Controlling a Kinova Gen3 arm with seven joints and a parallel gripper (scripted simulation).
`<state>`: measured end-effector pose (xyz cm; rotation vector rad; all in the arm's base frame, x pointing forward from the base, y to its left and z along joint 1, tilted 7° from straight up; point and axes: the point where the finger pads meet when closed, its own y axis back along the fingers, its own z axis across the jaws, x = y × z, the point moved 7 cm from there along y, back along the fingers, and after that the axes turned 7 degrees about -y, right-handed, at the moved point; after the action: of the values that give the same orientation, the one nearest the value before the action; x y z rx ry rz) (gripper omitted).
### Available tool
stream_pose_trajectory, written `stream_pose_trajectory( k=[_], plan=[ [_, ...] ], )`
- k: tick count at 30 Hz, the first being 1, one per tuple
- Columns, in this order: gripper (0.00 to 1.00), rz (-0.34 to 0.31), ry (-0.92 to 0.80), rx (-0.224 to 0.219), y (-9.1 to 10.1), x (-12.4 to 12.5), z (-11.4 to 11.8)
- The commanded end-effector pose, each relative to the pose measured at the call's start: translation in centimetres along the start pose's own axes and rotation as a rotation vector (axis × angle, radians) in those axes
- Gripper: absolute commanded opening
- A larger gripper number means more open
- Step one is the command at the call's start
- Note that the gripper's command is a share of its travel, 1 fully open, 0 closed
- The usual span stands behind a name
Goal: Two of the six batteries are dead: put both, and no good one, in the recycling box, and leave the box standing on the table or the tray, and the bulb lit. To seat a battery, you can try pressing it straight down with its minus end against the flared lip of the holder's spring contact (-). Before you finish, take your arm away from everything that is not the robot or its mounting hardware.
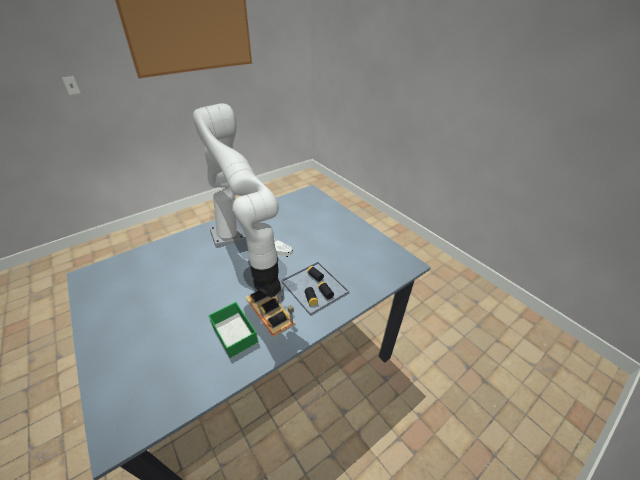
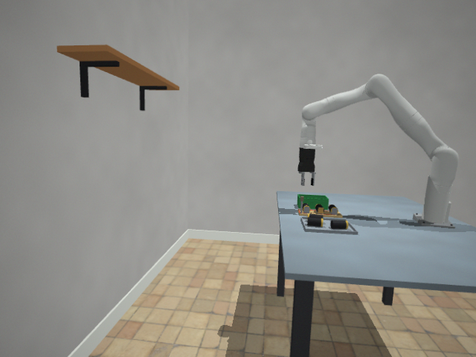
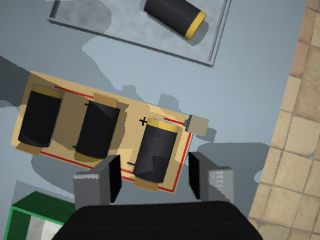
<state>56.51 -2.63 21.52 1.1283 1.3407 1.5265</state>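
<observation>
My gripper is open and empty, above the holder; in the wrist view its fingertips flank the lower part of the right battery. The wooden holder carries three black batteries. The left battery and right one have their yellow ends up in the wrist view, the middle battery has its yellow end down. The bulb post stands at the holder's end; I cannot tell whether it is lit. Three batteries lie on the tray. The green box stands upright, empty.
The box's green wall is at the lower left of the wrist view, beside the holder. The tray rim runs along the holder's other side. The table's front edge lies just beyond the bulb end. A wall shelf is far from the arm.
</observation>
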Motion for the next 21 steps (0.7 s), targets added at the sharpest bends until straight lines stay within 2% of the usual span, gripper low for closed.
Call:
stream_pose_trajectory(
  k=[1, 21],
  plan=[
    [0.9, -0.003, -0.011, -0.002, 0.18, 0.07, 0.03],
    [0.9, -0.002, -0.176, -0.003, 0.18, 0.07, 0.03]
  ],
)
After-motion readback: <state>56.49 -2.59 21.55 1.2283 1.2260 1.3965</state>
